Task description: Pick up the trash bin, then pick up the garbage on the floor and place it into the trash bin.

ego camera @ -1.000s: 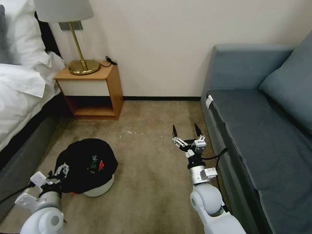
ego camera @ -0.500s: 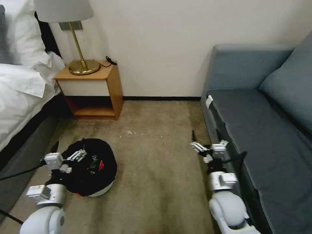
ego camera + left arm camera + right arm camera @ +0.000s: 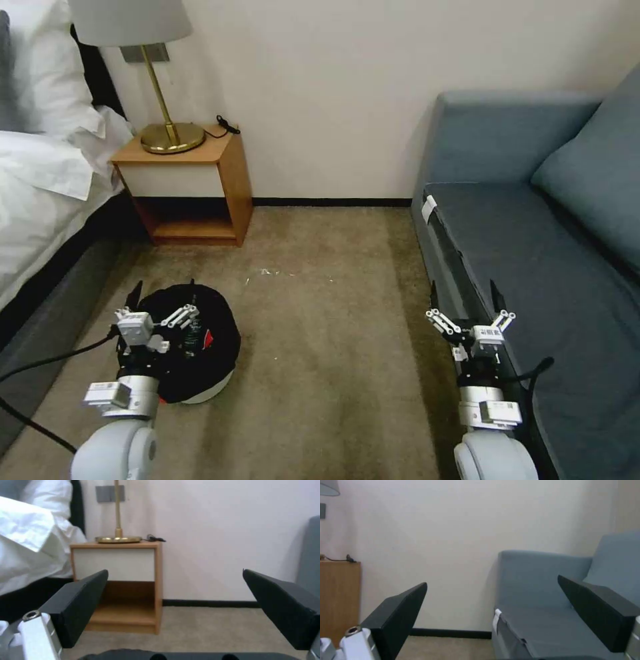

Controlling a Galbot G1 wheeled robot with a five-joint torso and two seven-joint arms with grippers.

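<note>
Trash bin (image 3: pixel 200 347) with its crinkled black bag is sitting on the carpet (image 3: pixel 320 373), near the bed (image 3: pixel 40 220) and in front of the wooden nightstand (image 3: pixel 193 180). Inside the bag a small red bit and something dark are showing, so some garbage looks to be in there already. A second ago the left gripper (image 3: pixel 163 300) was down at the near rim of the bin; now it is hanging over the bin with its fingers spread wide, holding nothing. The bin has not been lifted; it is resting on the floor. The right gripper (image 3: pixel 463 297) was out over the middle of the carpet; now it is sitting back by the front edge of the blue sofa (image 3: pixel 533 253), fingers also wide and holding nothing. The left arm has moved up and out, while the right arm is now almost still. Only tiny white specks (image 3: pixel 270 272) are lying on the carpet further ahead.
</note>
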